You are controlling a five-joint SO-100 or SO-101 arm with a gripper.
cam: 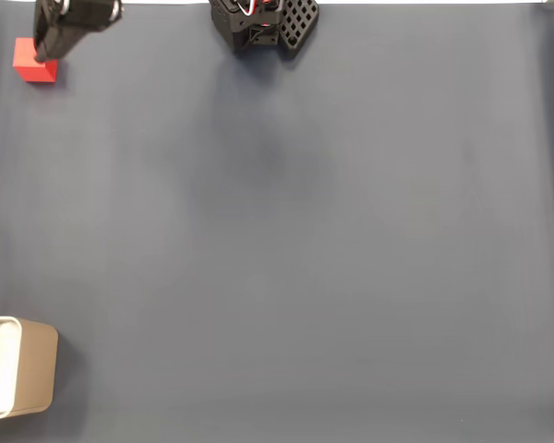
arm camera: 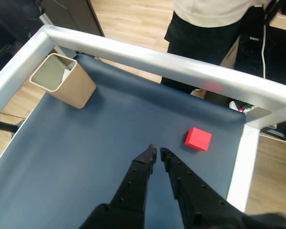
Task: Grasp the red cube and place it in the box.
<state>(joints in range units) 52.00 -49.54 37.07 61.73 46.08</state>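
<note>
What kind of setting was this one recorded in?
Probably an indoor lab or workshop bench: a dark blue mat framed by a pale metal rail, wood flooring beyond it, and a person standing at the table's far edge.

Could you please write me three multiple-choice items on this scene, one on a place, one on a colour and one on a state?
1. In the fixed view, where is the box?
A. bottom left corner
B. top right corner
C. centre of the mat

2. What colour is the cube?
A. blue
B. red
C. green

3. In the wrist view, how does the gripper stand?
A. clamped on the cube
C. inside the box
B. nearly shut, holding nothing

Answers:
1 A: the box sits at the lower left edge of the fixed view.
2 B: the cube's faces are bright red in both views.
3 B: the fingertips almost meet over bare mat, with the cube lying apart to their right.
</note>
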